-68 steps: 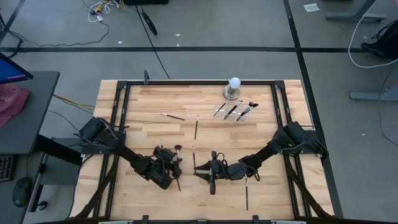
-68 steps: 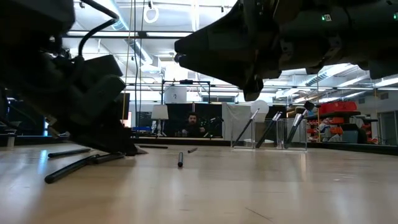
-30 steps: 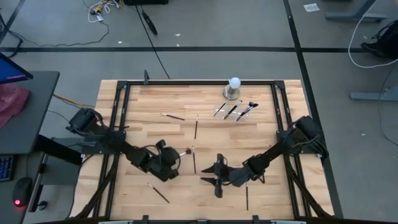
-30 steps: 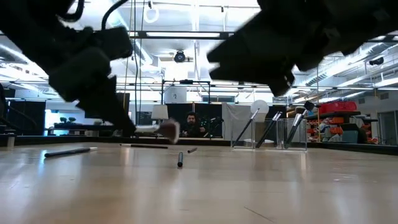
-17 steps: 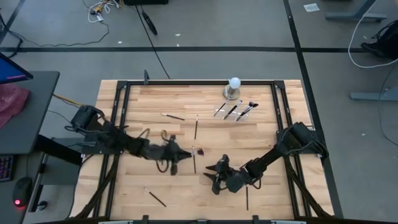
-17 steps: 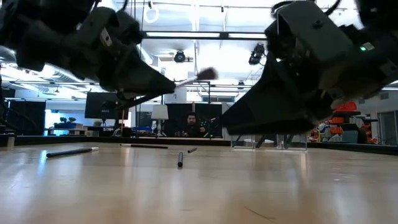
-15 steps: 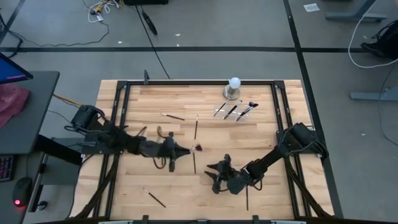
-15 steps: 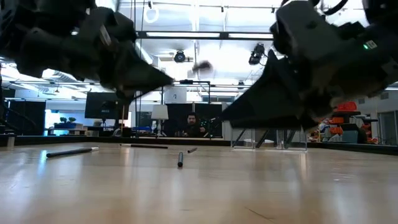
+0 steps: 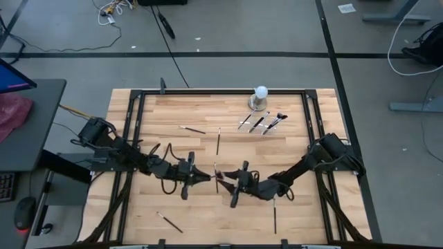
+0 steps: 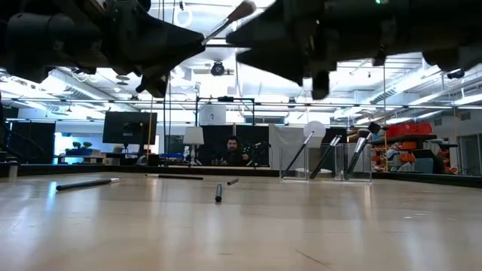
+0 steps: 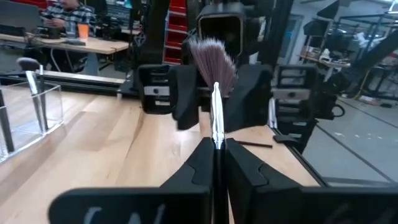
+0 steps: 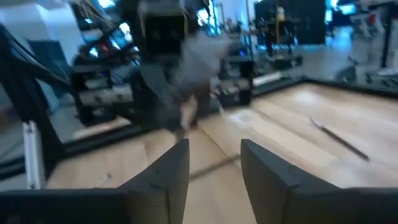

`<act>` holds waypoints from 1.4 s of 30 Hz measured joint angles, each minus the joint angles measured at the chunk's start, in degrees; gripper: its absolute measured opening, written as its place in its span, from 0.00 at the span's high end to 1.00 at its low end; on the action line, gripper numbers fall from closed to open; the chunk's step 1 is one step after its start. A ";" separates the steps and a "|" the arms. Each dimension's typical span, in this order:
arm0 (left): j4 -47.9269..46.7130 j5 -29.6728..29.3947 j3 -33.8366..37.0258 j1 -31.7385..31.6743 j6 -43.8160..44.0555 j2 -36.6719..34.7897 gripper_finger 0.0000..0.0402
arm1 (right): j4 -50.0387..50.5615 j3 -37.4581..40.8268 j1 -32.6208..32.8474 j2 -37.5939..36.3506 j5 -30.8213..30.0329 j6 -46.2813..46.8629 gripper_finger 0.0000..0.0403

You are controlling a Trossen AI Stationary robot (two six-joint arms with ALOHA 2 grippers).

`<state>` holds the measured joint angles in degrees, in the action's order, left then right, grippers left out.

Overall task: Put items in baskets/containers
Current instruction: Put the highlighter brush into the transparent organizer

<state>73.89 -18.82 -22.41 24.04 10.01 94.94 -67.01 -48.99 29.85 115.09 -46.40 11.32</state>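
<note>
Silver-ferruled brush [image 11: 214,118] sits pinched in your left hand [image 11: 216,163], bristles up. Your right hand [image 12: 214,165] faces it, fingers spread, holding nothing; its view blurs the brush. Clear tray [image 10: 325,162] is barely visible on the bench [image 9: 291,135].

nine brushes [image 9: 217,142] (roughly), one tray [image 10: 325,162]

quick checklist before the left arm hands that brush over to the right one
1. Left gripper shut on the brush: ok.
2. Brush lifted off the table, bristles toward the right arm: ok.
3. Right gripper open to receive: ok.
4. Right gripper lined up with the brush tip: ok, though its view is blurred.
5. Clear tray near the table's far edge has room, with four brushes leaning in it: ok.
</note>
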 joint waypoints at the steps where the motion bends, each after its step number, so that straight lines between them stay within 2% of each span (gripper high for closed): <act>1: -0.02 -0.29 0.00 0.00 -0.05 0.00 0.95 | -0.49 -0.23 -0.18 0.00 0.80 -0.83 0.64; 11: 0.04 -2.53 0.00 0.00 -0.19 0.00 0.95 | 4.14 -5.61 -2.46 0.02 2.35 -2.80 0.64; 19: 0.05 -2.57 0.00 0.00 -0.18 0.00 0.94 | 5.83 -6.16 -3.92 0.04 2.32 -0.95 0.65; 24: 0.11 -2.61 -0.04 0.00 -0.16 -0.02 0.93 | 6.72 -6.16 -3.81 0.04 2.39 -1.16 0.71; 28: 0.02 -2.69 -0.04 0.00 0.62 -0.02 0.92 | 6.60 -6.16 -3.77 0.04 2.50 -1.30 0.83; 32: -0.14 -2.63 -0.04 -0.03 0.71 -0.02 0.88 | 6.46 -6.16 -3.65 0.04 2.98 -1.17 0.96; 38: -2.90 -2.77 -0.07 -0.03 0.94 -0.07 0.78 | 8.39 -6.16 -3.03 -0.55 1.46 -2.35 0.94; 42: -7.10 -4.30 -0.07 -0.11 3.10 -0.07 0.67 | 21.26 -6.14 -1.32 -6.16 -5.57 -0.74 0.97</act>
<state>66.78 -23.12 -22.48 23.92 13.11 94.87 -45.76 -55.13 28.53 108.93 -51.98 10.57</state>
